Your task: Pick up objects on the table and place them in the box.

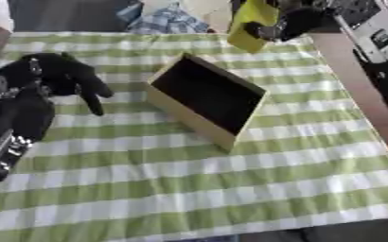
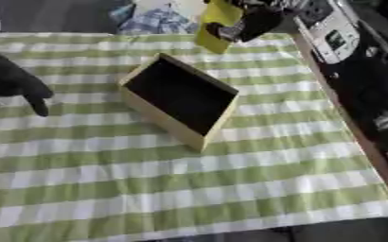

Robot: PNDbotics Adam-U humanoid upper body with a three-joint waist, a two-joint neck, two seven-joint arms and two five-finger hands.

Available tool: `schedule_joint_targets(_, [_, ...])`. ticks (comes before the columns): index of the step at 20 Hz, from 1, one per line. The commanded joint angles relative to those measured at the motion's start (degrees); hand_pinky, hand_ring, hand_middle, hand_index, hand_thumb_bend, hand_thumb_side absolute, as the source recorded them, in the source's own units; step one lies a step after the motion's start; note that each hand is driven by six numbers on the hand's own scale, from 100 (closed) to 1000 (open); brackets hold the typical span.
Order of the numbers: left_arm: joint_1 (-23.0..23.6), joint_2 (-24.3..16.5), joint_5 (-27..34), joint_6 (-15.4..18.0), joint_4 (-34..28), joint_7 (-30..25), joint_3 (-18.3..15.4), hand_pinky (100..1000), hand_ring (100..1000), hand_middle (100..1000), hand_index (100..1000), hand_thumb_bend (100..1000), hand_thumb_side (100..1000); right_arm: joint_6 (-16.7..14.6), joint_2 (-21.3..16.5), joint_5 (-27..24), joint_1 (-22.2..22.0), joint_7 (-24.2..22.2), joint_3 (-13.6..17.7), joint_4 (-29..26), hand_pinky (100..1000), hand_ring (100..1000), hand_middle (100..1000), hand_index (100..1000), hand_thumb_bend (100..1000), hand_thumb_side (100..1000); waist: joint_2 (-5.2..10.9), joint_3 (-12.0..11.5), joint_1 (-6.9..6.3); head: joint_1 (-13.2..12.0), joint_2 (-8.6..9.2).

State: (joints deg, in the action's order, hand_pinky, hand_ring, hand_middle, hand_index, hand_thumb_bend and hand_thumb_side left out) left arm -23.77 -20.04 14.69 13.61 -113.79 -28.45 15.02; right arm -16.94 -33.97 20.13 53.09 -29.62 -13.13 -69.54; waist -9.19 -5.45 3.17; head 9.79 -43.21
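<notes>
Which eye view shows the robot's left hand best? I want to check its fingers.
The left eye view: the whole left hand and forearm show over the green checked cloth, fingers hanging relaxed. The right eye view cuts it off at the picture's left edge.

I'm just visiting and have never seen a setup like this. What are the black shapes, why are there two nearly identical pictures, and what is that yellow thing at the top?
Both pictures come from a camera pair in the robot's head, looking down at the table with its green and white checked cloth. They are its left and right eyes, so they show the same moment from slightly shifted spots.

The black shape at the left is the robot's left hand on its arm, resting over the cloth with fingers relaxed and holding nothing. At the top, the right hand comes in from the right side and holds a yellow object lifted above the cloth; what the object is I cannot tell.

In the middle sits an open box with pale walls and a dark inside. It looks empty. The yellow object is probably headed there.
</notes>
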Motion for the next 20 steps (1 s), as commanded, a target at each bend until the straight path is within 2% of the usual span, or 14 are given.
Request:
schedule_joint_targets(1, [-1.17, -0.04, 0.43, -0.05, -0.81, -0.09, -0.22, 534, 687, 632, 815, 100, 635, -0.32, 0.59, 0.45, 1.75, -0.98, -0.06, 0.58, 385, 372, 410, 740, 100, 414, 0.72, -0.19, -0.19, 0.49, -0.08])
schedule_joint_targets(8, [-1.73, 0.39, 0.66, -0.31, -0.81, 0.84, -0.54, 535, 688, 633, 815, 100, 628, -0.29, 2.66, 0.79, 1.67, -3.48, -1.09, 3.68, 392, 381, 415, 741, 100, 488, 0.37, -1.17, -0.13, 1.08, -0.46])
schedule_joint_targets(9, [-1.83, 0.45, 0.66, -0.34, -0.81, 0.89, -0.54, 535, 688, 633, 815, 100, 629, -0.23, 2.90, 0.75, 1.56, -3.84, -1.15, 4.37, 393, 382, 415, 741, 100, 475, 0.30, -1.31, -0.09, 1.18, -0.54])
schedule_joint_targets(10, [-1.93, 0.49, 0.66, -0.35, -0.81, 0.90, -0.54, 535, 688, 633, 815, 100, 627, -0.18, 3.11, 0.68, 1.46, -4.23, -1.19, 5.09, 394, 383, 416, 741, 100, 514, 0.19, -1.46, -0.05, 1.25, -0.61])
schedule_joint_targets(13, [-2.18, 0.66, 0.62, -0.41, -0.81, 0.89, -0.55, 535, 688, 632, 814, 100, 625, -0.25, 3.54, 0.45, 1.20, -5.06, -1.07, 6.75, 391, 383, 415, 740, 100, 539, -0.22, -1.82, 0.01, 1.36, -0.65])
schedule_joint_targets(20, [-2.34, 0.88, 0.45, -0.63, -0.81, 0.65, -0.45, 535, 687, 632, 815, 100, 624, -1.04, 4.43, 0.42, 0.57, -6.11, -1.22, 6.74, 391, 382, 414, 739, 100, 536, -0.72, -1.97, -0.05, 1.78, -0.21])
